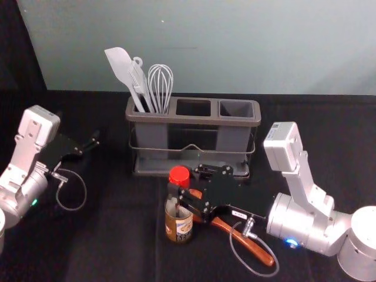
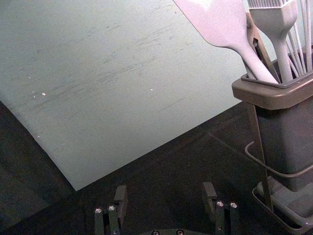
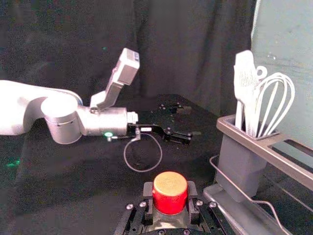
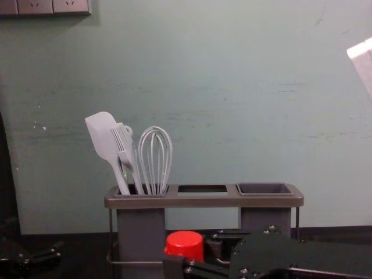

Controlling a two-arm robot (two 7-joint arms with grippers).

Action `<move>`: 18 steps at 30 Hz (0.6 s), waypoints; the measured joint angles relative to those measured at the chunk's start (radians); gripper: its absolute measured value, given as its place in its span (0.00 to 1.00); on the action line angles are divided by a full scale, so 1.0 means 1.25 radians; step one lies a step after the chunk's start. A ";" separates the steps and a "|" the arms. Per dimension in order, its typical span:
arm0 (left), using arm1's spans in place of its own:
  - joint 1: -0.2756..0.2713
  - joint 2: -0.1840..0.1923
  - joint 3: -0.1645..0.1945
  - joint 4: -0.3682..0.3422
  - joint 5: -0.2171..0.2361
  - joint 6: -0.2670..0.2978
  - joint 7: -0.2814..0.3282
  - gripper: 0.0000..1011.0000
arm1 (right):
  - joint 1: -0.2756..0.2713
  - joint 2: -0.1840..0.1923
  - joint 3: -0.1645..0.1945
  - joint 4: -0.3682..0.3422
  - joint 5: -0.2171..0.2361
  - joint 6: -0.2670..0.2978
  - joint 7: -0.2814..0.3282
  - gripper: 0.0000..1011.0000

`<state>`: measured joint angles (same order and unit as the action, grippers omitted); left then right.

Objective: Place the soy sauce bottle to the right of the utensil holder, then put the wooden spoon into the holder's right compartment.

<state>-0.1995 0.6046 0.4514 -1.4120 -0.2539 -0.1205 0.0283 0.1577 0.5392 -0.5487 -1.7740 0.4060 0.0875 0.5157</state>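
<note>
My right gripper (image 1: 187, 185) reaches in from the right, fingers around the neck of the soy sauce bottle (image 1: 178, 226), below its red cap. In the right wrist view the red cap (image 3: 170, 192) sits between both fingers of the right gripper (image 3: 170, 200), which is shut on the bottle. The wooden spoon (image 1: 251, 242) lies beneath that gripper, its head partly hidden. Behind stands the utensil holder (image 1: 194, 119); its right compartment (image 1: 236, 109) is empty. My left gripper (image 1: 93, 143) is parked at the left; its fingers stand apart in the left wrist view (image 2: 165, 193).
A spatula (image 1: 120, 66), a brush and a whisk (image 1: 160, 82) stand in the holder's left compartment. A wire rail (image 1: 194, 147) runs across the holder's front above its base tray. The wall (image 1: 282, 47) rises behind the black table.
</note>
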 joint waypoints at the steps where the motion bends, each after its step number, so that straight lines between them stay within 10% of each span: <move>1: 0.000 0.000 0.000 0.000 0.000 0.000 0.000 0.99 | -0.001 0.001 0.001 -0.002 0.000 -0.001 0.001 0.38; 18: 0.000 0.000 0.000 0.000 0.000 0.000 0.000 0.99 | -0.070 0.061 0.090 -0.119 0.015 0.001 -0.038 0.38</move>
<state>-0.1996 0.6047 0.4514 -1.4120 -0.2538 -0.1205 0.0283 0.0704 0.6157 -0.4366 -1.9224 0.4242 0.0886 0.4683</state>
